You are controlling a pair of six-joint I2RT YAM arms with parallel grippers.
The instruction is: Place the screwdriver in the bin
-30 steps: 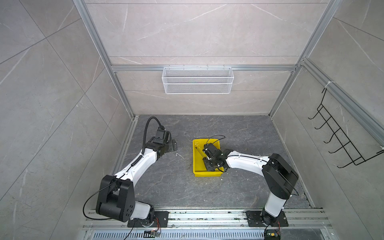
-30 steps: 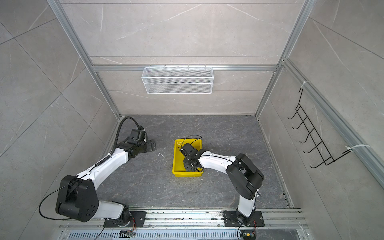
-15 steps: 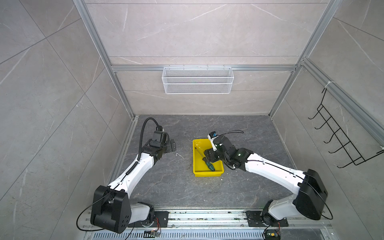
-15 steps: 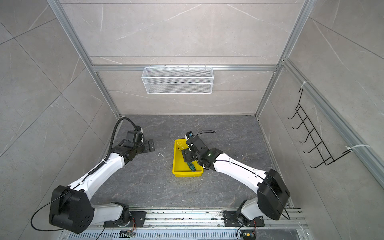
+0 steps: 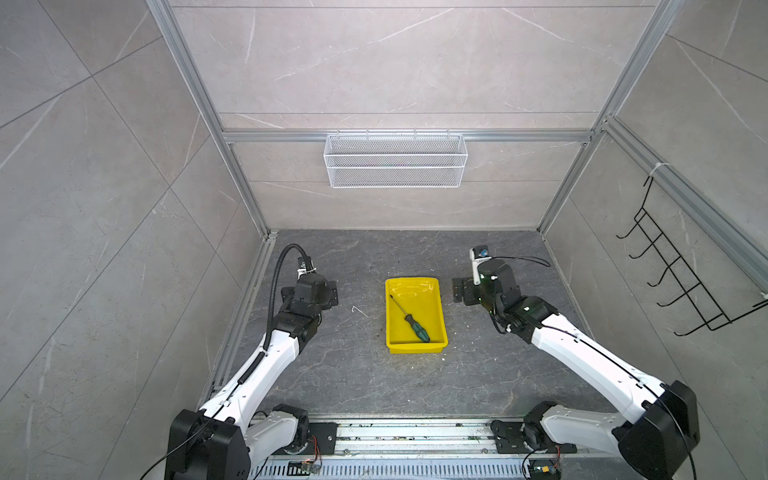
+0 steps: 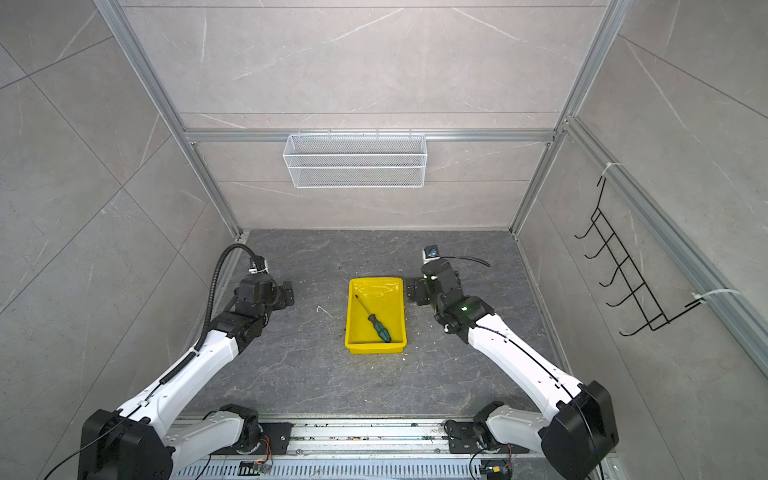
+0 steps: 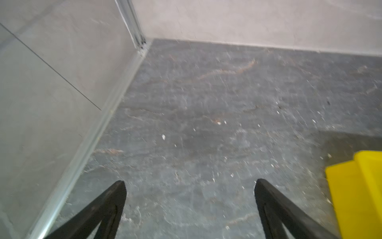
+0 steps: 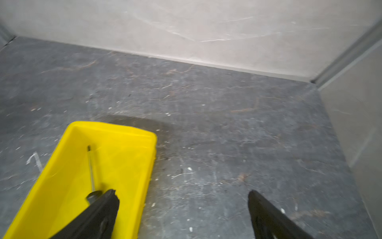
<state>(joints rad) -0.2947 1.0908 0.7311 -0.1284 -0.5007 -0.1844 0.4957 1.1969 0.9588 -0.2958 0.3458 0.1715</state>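
The screwdriver (image 5: 409,320) lies flat inside the bin (image 5: 411,281), just below the middle of the frame in both top views. It is set on a diagonal, with its thin metal tip toward the bin's upper left corner and its green and black handle near the lower right corner. The yellow bin rests on the dark grey tabletop (image 5: 353,374) between the two arms. The right pincer (image 5: 459,293) hangs just to the right of the bin's upper right corner, apart from the rim. In the right wrist view the right pincer (image 8: 182,193) stands spread wide with nothing between its fingers (image 8: 103,207), one of which crosses in front of the screwdriver's handle. The left pincer (image 5: 326,291) sits left of the bin, well apart from it. The left wrist view shows it equally wide and empty over bare tabletop, with a corner of the bin at the frame's edge. A white wire basket (image 5: 395,162) hangs on the back wall in the upper centre.
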